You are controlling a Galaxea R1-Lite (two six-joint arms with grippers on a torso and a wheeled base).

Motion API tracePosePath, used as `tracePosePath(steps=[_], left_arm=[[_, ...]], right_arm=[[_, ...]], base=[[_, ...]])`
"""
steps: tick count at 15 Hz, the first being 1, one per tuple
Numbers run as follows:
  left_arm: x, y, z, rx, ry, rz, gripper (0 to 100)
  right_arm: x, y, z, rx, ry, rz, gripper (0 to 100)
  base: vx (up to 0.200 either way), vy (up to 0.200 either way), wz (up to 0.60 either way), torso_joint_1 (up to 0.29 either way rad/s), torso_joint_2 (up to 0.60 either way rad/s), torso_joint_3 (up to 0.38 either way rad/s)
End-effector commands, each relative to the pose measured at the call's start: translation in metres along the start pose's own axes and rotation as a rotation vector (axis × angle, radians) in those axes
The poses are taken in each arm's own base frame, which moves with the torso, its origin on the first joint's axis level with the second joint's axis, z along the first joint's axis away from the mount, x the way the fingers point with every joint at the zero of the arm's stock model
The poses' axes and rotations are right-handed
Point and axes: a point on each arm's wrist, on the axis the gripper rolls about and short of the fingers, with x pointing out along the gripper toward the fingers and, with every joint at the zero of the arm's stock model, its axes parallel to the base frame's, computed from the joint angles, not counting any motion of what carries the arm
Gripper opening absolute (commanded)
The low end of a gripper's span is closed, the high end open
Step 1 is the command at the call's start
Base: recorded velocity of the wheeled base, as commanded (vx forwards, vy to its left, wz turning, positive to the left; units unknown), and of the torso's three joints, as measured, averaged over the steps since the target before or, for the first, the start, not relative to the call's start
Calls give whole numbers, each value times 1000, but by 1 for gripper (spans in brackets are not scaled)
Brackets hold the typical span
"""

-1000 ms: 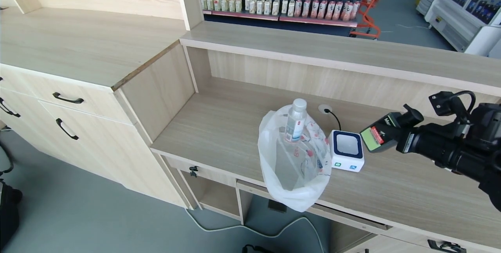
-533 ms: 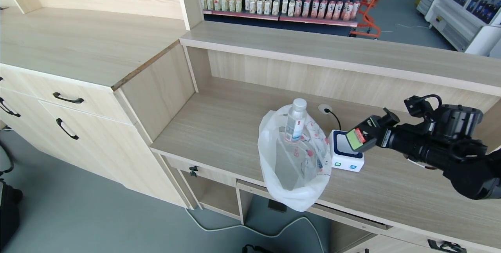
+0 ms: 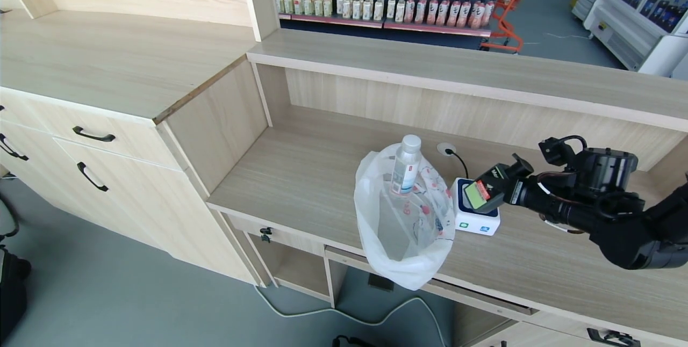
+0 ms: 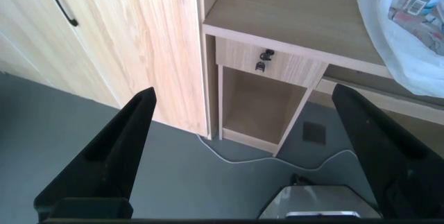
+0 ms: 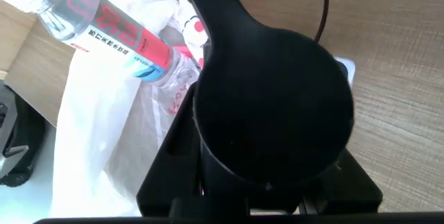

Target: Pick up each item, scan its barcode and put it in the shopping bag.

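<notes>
The right gripper [image 3: 492,192] had its jaws clenched on a small green-and-red item [image 3: 475,195], held just above the white scanner [image 3: 475,224] on the surface [image 3: 301,175]. Beside the scanner sat the shopping bag [image 3: 400,261], a clear bottle [image 3: 407,167] poking from its mouth. The left gripper [image 4: 244,92] was held high by the cabinet [image 4: 166,57], jaws spread wide and grasping nothing.

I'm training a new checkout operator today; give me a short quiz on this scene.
1. True or false: the bottle stands inside the bag.
2. The right gripper holds a pack over: A the scanner, B a drawer, C the floor?
3. Fill in: the scanner's cable is coloured ___.
Key: 1 true; 2 A; 3 black.
</notes>
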Motion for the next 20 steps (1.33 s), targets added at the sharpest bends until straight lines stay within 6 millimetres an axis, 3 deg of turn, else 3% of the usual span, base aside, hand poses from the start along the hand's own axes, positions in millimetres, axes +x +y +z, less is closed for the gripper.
tracePosePath(steps=[1,5,20], left_arm=[[0,0,0,0,0,-1,100],[0,0,0,0,0,-1,100],[0,0,0,0,0,-1,100]], right_arm=[[7,-3,0,1,2,2,0],[16,-2,8,-5,-3,11,0],[38,-1,-5,-15,37,30,0]], base=[[0,0,0,0,0,0],[0,0,0,0,0,0],[0,0,0,0,0,0]])
